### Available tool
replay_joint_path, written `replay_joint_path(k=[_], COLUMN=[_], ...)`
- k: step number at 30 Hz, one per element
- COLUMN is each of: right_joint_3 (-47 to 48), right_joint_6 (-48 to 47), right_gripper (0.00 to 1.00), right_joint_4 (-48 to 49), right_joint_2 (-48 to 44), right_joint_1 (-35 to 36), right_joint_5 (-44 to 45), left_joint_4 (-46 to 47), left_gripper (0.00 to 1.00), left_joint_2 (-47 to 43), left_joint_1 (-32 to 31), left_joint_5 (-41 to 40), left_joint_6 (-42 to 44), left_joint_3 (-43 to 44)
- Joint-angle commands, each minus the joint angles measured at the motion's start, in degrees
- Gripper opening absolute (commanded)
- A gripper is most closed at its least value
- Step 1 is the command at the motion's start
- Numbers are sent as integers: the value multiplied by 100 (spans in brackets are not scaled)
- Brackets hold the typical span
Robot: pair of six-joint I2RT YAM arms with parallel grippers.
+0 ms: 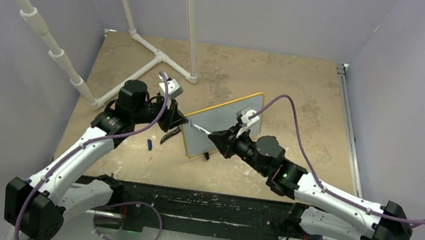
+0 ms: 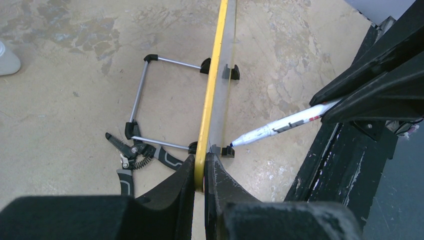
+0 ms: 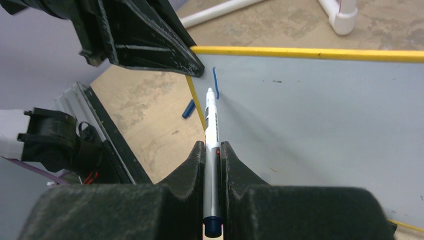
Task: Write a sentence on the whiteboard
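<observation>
Board [image 1: 225, 125] stands braced, left gripper [image 2: 200, 162] pinched on its yellow edge, so right gripper [image 3: 212, 147] — clamped on marker [image 3: 211, 115] — can press beside lone blue stroke [image 3: 215, 82].

A robotics lab test cell is suggested: a stained tan tabletop [image 1: 303, 82] is boxed in by plain lilac wall panels [image 1: 4, 109], a white pipe frame [image 1: 159, 56] is set beyond the left gripper [image 1: 181, 122], and a purple cable [image 1: 166, 104] is looped behind it.

You see a smooth, satin white rectangular whiteboard [image 3: 325, 130], yellow-framed; a glossy white plastic marker [image 3: 211, 120]; a rough, matt, mottled tan tabletop [image 1: 302, 89].
</observation>
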Motion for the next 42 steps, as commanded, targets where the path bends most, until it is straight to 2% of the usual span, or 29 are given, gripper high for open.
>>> replay_joint_path(k=[1, 21, 42], right_joint_3=[-29, -3, 78], right_joint_6=[35, 126, 88], right_gripper=[0, 0, 0], right_joint_4=[177, 332, 375], right_joint_2=[-215, 15, 342], right_joint_1=[39, 39, 39], right_joint_5=[315, 695, 469], left_joint_4=[124, 128, 134], left_gripper=[0, 0, 0], left_joint_2=[-114, -90, -97], left_joint_1=[1, -4, 1], left_joint_5=[-56, -20, -5], left_joint_6=[116, 121, 125], left_joint_3=[19, 24, 21])
